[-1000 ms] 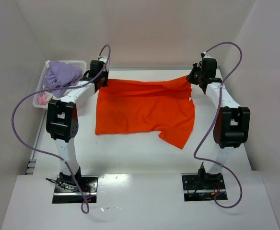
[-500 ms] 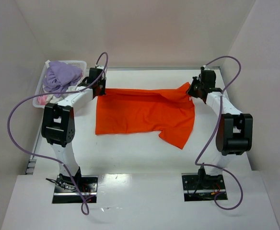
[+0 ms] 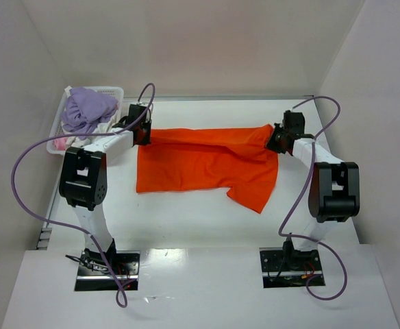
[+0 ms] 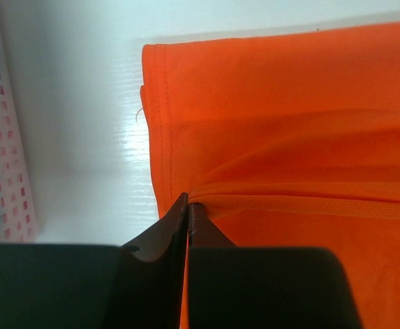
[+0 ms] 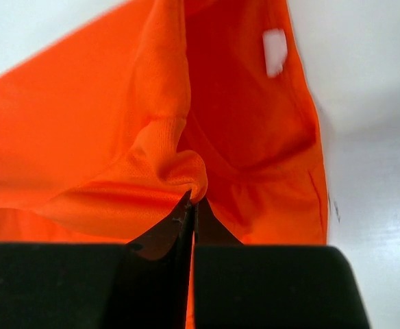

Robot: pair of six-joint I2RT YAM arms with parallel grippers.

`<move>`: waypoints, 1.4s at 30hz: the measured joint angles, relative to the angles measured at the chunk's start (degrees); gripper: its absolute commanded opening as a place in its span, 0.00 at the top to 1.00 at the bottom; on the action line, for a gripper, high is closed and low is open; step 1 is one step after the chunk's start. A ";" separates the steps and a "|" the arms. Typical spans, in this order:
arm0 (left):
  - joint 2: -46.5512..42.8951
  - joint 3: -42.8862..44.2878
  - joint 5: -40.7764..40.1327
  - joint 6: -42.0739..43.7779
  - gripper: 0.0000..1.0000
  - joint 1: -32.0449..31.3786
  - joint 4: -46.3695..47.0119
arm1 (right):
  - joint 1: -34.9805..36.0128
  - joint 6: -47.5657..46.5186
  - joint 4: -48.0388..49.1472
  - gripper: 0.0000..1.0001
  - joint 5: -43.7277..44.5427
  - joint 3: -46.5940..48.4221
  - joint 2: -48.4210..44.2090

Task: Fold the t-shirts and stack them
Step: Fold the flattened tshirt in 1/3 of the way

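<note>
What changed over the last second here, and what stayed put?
Both pairs of jaws, still shut on the far edge of the orange t-shirt, carried it nearer the arm bases, starting a fold. The shirt's near edge, the basket and the purple garment in it stayed put.

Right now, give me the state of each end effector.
Left end effector: closed, pinching an edge of the orange t-shirt.
Right end effector: closed, pinching a bunched edge of the same t-shirt.
</note>
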 measured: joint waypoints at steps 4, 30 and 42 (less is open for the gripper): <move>0.00 -0.35 0.02 -0.11 1.00 0.00 -0.35 | 0.00 0.96 -1.11 1.00 0.11 -2.16 -0.50; 1.18 -0.28 0.02 -0.22 0.94 -0.74 -0.57 | -0.11 2.75 -6.01 0.56 0.15 -2.62 1.73; 0.24 -0.24 -0.96 -1.53 0.36 -1.22 -3.15 | -0.26 0.92 -8.57 0.28 -0.02 9.07 0.61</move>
